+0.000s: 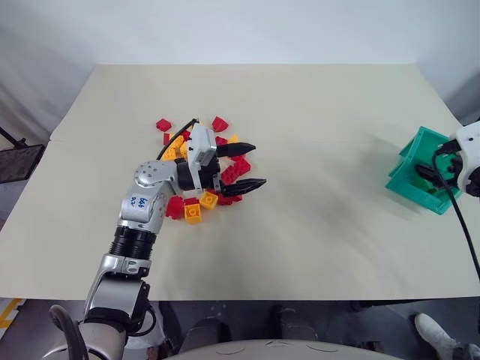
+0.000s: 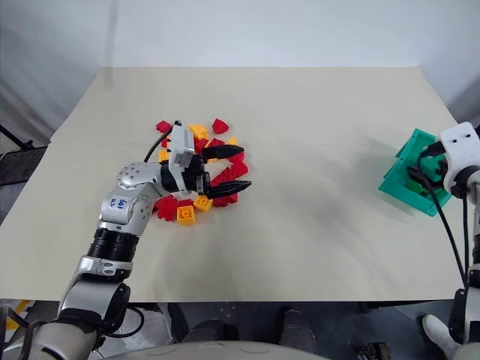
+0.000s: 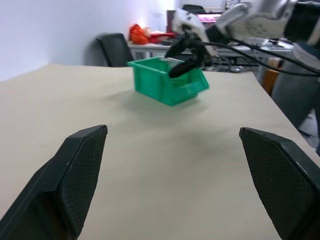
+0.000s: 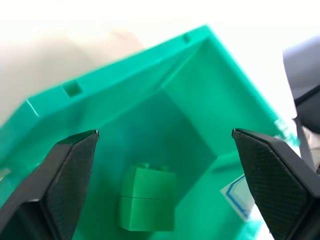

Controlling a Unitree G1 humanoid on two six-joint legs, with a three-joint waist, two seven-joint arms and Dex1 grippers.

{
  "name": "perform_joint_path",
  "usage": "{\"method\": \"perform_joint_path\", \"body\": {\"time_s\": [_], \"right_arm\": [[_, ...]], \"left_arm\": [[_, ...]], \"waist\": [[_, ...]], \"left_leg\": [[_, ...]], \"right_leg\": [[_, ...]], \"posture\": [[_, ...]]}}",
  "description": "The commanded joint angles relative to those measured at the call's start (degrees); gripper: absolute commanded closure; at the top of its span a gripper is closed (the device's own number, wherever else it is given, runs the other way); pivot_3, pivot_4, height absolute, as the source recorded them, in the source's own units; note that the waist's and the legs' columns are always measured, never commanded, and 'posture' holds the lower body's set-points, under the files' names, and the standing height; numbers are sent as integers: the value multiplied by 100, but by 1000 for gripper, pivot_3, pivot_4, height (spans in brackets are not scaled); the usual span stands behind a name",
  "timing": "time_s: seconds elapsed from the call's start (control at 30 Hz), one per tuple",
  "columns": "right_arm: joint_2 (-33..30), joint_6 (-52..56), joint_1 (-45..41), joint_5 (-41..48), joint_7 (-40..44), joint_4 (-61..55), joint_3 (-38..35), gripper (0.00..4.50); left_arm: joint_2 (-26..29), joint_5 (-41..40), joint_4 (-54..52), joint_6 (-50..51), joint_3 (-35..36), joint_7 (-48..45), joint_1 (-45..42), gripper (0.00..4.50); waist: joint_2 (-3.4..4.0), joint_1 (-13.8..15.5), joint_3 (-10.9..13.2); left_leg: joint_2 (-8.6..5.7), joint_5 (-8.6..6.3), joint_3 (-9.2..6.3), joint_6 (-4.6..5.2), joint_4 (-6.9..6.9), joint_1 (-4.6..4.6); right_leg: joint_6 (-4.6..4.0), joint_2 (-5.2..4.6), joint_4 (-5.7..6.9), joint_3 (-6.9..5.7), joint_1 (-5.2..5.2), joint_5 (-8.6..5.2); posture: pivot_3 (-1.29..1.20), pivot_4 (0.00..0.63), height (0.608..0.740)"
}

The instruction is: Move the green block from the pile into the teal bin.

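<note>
The green block [image 4: 146, 199] lies inside the teal bin [image 4: 125, 80], on its floor, touching neither finger. My right gripper [image 4: 165, 185] hangs open right over the bin's mouth, its fingers wide apart. In the head views the teal bin [image 1: 409, 176] stands at the table's right edge with my right gripper [image 1: 433, 165] above it. The pile [image 1: 196, 166] of red and yellow bricks lies left of centre. My left gripper [image 1: 250, 166] hovers open over the pile's right side, pointing right, holding nothing.
The tan table [image 1: 315, 225] spreads wide between pile and bin. A black cable [image 1: 459, 217] hangs from my right arm beside the bin. In the left wrist view a black chair [image 3: 116, 49] and cluttered desks stand beyond the table.
</note>
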Motion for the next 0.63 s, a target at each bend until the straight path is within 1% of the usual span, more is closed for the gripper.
{"method": "perform_joint_path", "body": {"time_s": [0.03,0.1,0.13,0.2,0.27,0.37,0.47,0.57,0.63], "right_arm": [[-60,668,202,1125,900,-1326,-558,25],[-46,930,410,1543,1288,-1866,-618,25],[-63,896,630,1772,1695,-2195,-574,25],[-92,572,1045,2010,2529,-2697,-303,25],[-86,5,1291,1932,3049,-2804,-56,25],[-178,-585,1444,1771,3737,-2527,289,25],[-187,-1255,1378,1457,4112,-1894,580,25],[-74,-1658,1229,1376,4267,-1402,645,25],[20,-1815,1081,1274,4163,-1126,702,25]], "left_arm": [[237,-227,-709,641,247,340,199,0],[353,-410,-864,807,317,200,302,0],[474,-565,-1002,781,391,-39,463,0],[850,-827,-1345,782,679,-375,958,0],[1238,-925,-1592,867,911,-474,1411,0],[1721,-958,-1708,842,1246,-585,2000,0],[1933,-1056,-1671,707,1768,-546,2479,0],[2026,-1030,-1668,506,2000,-562,2774,0],[2036,-999,-1696,318,2143,-564,2958,0]], "waist": [[1,-2,0],[2,-11,0],[2,-3,0],[1,-7,0],[1,-14,1],[1,6,2],[1,41,2],[2,57,2],[2,65,2]], "left_leg": [[0,0,-2,0,0,0],[4,0,-2,-1,-1,1],[5,0,-1,-1,2,2],[6,0,-4,-2,3,4],[8,-3,-2,-7,3,7],[4,-4,1,-7,10,8],[0,-3,-8,-5,16,8],[-1,-4,-8,-4,14,9],[-1,-5,-9,-6,14,8]], "right_leg": [[0,0,1,-1,0,0],[0,3,0,-1,-1,0],[0,4,2,-1,0,0],[0,4,2,-1,2,0],[-1,6,0,0,3,0],[0,4,3,6,4,0],[0,-1,3,5,9,0],[0,-4,3,6,8,0],[-1,-4,3,4,6,0]], "posture": [[0,150,740],[0,150,740],[0,150,740],[0,150,740],[0,150,740],[0,150,740],[0,150,740],[0,150,740],[0,150,740]]}}
